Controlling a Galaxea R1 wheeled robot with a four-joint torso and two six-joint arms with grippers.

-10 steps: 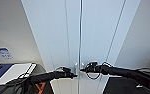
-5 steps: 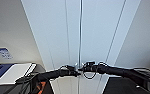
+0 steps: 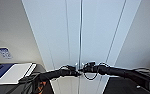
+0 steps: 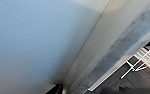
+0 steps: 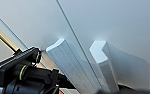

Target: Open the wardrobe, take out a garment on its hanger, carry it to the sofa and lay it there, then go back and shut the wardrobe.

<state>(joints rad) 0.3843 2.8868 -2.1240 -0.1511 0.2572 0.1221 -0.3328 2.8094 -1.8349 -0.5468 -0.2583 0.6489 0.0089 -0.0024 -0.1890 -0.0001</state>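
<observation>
My two grippers meet at the seam of the shut wardrobe.

The fingers on my right are spread; whether those on my left are spread or pressed together, I cannot tell. My left gripper (image 3: pixel 77 73) and right gripper (image 3: pixel 81 69) sit nearly tip to tip at the wardrobe (image 3: pixel 96 37), where its two white doors meet. The right wrist view shows two white handles (image 5: pixel 66 62) flanking the seam. Further left, a white board (image 3: pixel 14 72) lies on a dark surface beside the wardrobe.
</observation>
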